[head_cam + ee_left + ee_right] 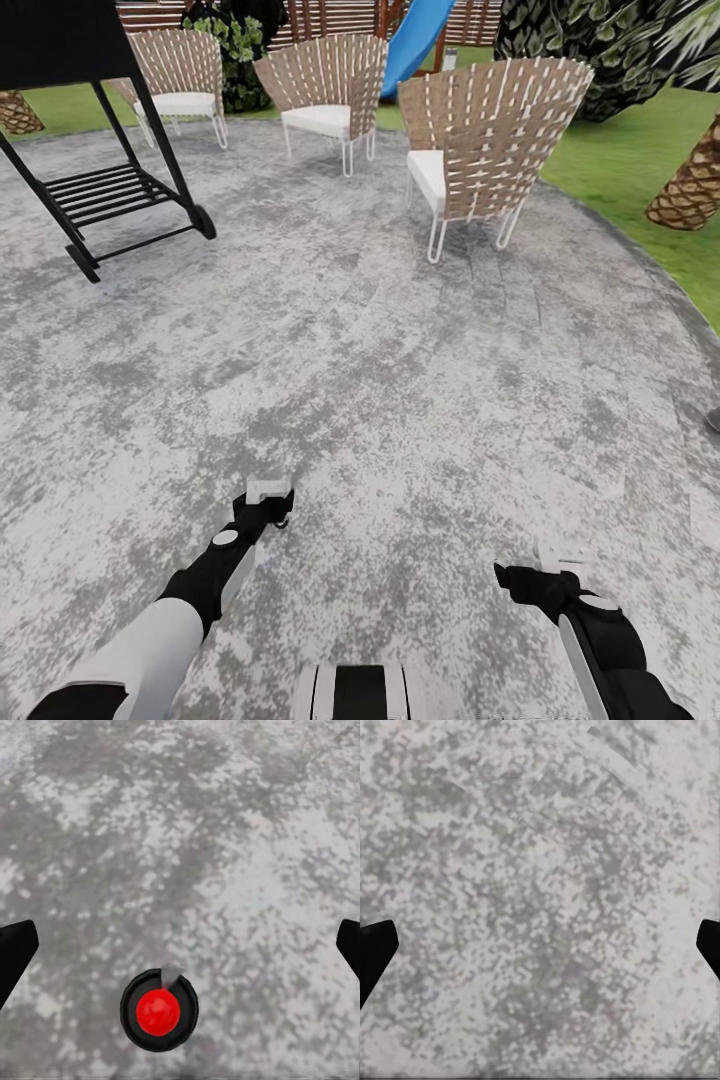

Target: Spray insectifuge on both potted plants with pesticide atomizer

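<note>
We see our trunk's striped front edge (358, 692) at the bottom of the head view, and our 2 arms reaching forward and down over the grey mottled patio (400, 400). In the head view our left gripper (267, 503) hangs low over the paving, and a small dark shape shows just beside its tip. Through the left wrist camera the fingertips (15, 949) sit wide apart at the picture's 2 edges, so this gripper is spread and holds nothing. Between them, seen from straight above, stands the pesticide atomizer (159, 1010): a round dark body with a red top, upright on the patio, touching neither finger.

Our right gripper (545, 570) hangs over bare paving. In the right wrist view its fingertips (375, 949) are likewise spread wide, with nothing between them.

Farther off, a black grill stand (110, 195) on wheels occupies the left side of the patio. Beyond the middle stand 3 woven wicker chairs with white cushions: the nearest (490, 145) on the right, 1 (325, 95) in the centre, 1 (180, 75) to the left. Behind them we see a blue slide (415, 40), a brown slatted fence (340, 15), a dark shrub (235, 55), and grass (620, 170) with palm trunks (690, 190) at the right.
</note>
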{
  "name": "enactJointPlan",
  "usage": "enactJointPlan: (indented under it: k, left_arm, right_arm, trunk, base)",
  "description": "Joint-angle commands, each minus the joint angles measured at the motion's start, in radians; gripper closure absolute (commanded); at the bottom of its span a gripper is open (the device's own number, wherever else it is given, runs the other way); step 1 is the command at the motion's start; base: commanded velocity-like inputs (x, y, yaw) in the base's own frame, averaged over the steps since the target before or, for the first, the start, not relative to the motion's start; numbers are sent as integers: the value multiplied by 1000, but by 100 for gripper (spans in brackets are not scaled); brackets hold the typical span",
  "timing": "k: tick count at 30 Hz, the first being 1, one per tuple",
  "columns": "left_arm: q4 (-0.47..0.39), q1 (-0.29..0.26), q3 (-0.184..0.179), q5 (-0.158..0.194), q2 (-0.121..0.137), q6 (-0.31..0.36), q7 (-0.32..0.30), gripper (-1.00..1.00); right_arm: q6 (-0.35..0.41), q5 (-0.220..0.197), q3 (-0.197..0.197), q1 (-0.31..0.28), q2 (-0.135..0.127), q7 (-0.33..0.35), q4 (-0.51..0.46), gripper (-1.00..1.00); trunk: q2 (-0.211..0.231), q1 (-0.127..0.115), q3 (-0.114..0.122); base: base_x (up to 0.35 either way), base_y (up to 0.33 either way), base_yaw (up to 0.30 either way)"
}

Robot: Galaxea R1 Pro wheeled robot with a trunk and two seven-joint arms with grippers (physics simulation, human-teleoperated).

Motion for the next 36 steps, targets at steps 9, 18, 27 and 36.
enactJointPlan:
  k: [9, 18, 27, 36]
  left_arm:
    - [1, 0, 0, 1, 0, -3, 0, -100]
    - [1, 0, 0, 1, 0, -4, 2, -100]
    - [2, 0, 0, 1, 0, -4, 1, -100]
    - [2, 0, 0, 1, 0, -4, 1, -100]
  right_arm:
    - [5, -2, 0, 0, 1, 1, -1, -100]
    - [5, -2, -1, 0, 0, 1, -1, -100]
    - [5, -2, -1, 0, 0, 1, -1, -100]
    - [5, -2, -2, 0, 0, 1, -1, -100]
  trunk:
    - [-2, 4, -46]
    - [-4, 6, -67]
    - [-4, 6, -67]
    - [-4, 6, -67]
  base:
    - [0, 0, 0]
    - [0, 0, 0]
    - [0, 0, 0]
    - [-33, 123, -65]
